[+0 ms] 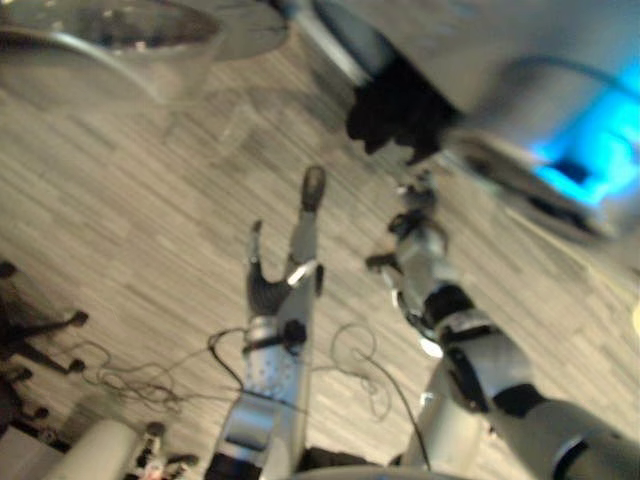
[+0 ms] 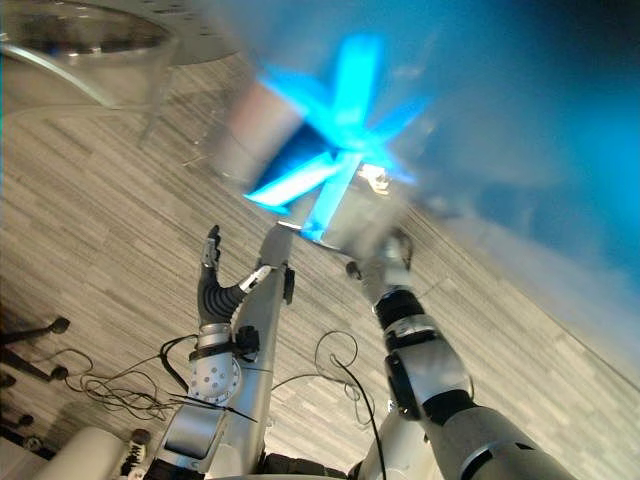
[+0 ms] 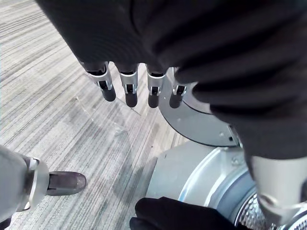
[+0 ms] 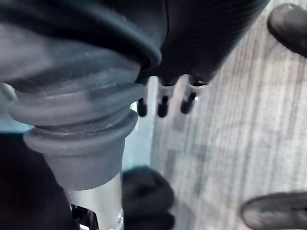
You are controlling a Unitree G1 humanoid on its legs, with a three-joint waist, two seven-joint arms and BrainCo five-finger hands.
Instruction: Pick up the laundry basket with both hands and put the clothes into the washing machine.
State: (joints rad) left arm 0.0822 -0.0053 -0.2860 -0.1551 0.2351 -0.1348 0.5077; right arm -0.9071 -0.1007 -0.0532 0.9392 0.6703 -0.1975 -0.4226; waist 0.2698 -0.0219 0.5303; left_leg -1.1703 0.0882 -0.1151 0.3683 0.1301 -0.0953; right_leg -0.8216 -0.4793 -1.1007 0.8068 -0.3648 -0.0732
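Both hands have their fingers loose and spread, and they grip nothing. The left hand's [image 1: 268, 290] fingers [image 3: 128, 88] hang straight in a row in its wrist view, with the thumb [image 3: 64, 183] held well apart and bare floor [image 1: 120, 200] and part of the machine showing between them. In the head views this hand reaches forward over the striped grey boards, one finger pointing up toward the machine.

The right hand's [image 1: 415, 235] fingers [image 4: 163, 103] also run straight and uncurled in its own wrist view, with nothing between them. This hand is raised close to the front of the washing machine [image 1: 560, 60], just below it in the head views. Whether it touches the machine cannot be told.

One piece of black cloth [image 1: 395, 110] sits at the machine's front, above and between the two hands. In the left wrist view the cloth [image 3: 172, 215] lies right by the silver rim of the round opening [image 3: 211, 182], beyond the fingertips. In the right wrist view it shows as a dark heap [image 4: 146, 191] past the fingers. A bright blue light [image 1: 600, 140] glows on the machine's pale body.

Further out, a round see-through bowl-shaped thing with a grey rim [image 1: 110, 35] stands on the floor, well apart from both hands. Whether it is the basket or the machine's door cannot be told. A wheeled chair base [image 1: 45, 330] stands on the floor to the robot's left.
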